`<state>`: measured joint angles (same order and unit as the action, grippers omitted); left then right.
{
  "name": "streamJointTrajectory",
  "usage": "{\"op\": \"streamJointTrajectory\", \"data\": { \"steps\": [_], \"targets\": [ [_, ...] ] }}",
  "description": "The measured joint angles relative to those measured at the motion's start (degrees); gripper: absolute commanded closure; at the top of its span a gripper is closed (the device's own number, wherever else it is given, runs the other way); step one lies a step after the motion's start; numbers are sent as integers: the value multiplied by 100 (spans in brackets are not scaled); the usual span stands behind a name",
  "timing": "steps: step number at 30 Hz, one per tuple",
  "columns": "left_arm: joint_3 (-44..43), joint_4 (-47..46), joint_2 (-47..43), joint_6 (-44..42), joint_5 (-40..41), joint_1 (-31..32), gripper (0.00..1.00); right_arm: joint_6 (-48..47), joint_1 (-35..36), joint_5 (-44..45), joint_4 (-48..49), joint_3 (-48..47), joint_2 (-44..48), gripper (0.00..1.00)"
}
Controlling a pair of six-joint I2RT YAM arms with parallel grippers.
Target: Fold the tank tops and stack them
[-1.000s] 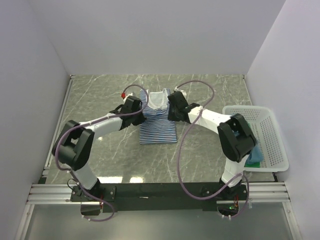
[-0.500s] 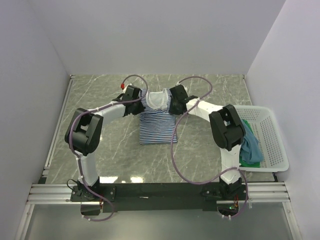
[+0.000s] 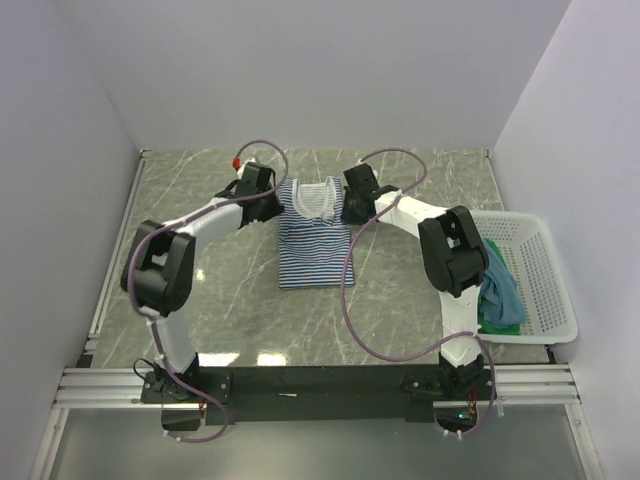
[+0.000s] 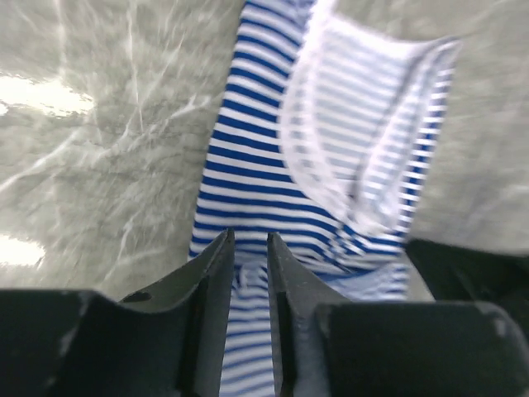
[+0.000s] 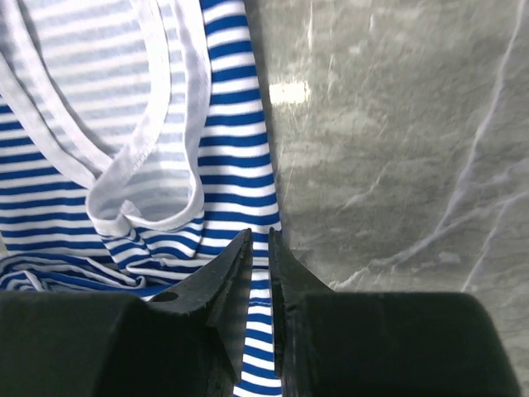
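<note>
The navy-and-white striped tank top (image 3: pixel 315 250) lies lengthwise in the middle of the table, white neckline at the far end. My left gripper (image 3: pixel 272 206) is at its far-left shoulder. In the left wrist view the left gripper (image 4: pixel 248 245) has its jaws nearly closed above the striped fabric (image 4: pixel 248 157). My right gripper (image 3: pixel 350 208) is at the far-right shoulder, and the right wrist view shows the right gripper (image 5: pixel 259 241) just above the top's striped edge (image 5: pixel 231 149). The teal-blue top (image 3: pixel 502 290) and the green top (image 3: pixel 488 322) lie in the basket.
A white mesh basket (image 3: pixel 545 250) stands at the right edge of the table, beside the right arm's elbow. The table is grey marble, with white walls on three sides and a metal rail along the near edge.
Both grippers have moved toward the far end of the striped top. The top's far part looks drawn out flatter.
</note>
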<state>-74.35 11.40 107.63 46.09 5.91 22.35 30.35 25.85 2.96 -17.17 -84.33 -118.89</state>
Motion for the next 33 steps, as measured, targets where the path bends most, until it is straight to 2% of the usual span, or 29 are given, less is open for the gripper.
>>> {"op": "streamJointTrajectory", "data": {
  "steps": [1,2,4,5,11,19,26,33],
  "targets": [
    [81,-26,-190,7,11,0,74,-2,-4,9,-2,-31,2,77],
    [181,-39,-426,15,26,-2,82,-4,-17,28,-2,-48,17,75],
    [391,-125,-848,48,39,-2,91,0,-22,72,-57,-48,76,73],
    [494,-142,-1038,57,37,4,99,2,-24,109,-96,-46,129,73],
    [1113,-291,-1360,162,-42,238,99,87,26,225,-122,391,1025,72],
    [1333,-396,-855,164,-319,389,99,391,778,223,269,2035,2402,73],
    [1003,-435,-136,160,-356,354,99,708,1309,63,577,3294,2483,73],
    [522,-448,295,166,-286,122,99,887,1300,39,1047,3711,2540,73]
  ]
}}
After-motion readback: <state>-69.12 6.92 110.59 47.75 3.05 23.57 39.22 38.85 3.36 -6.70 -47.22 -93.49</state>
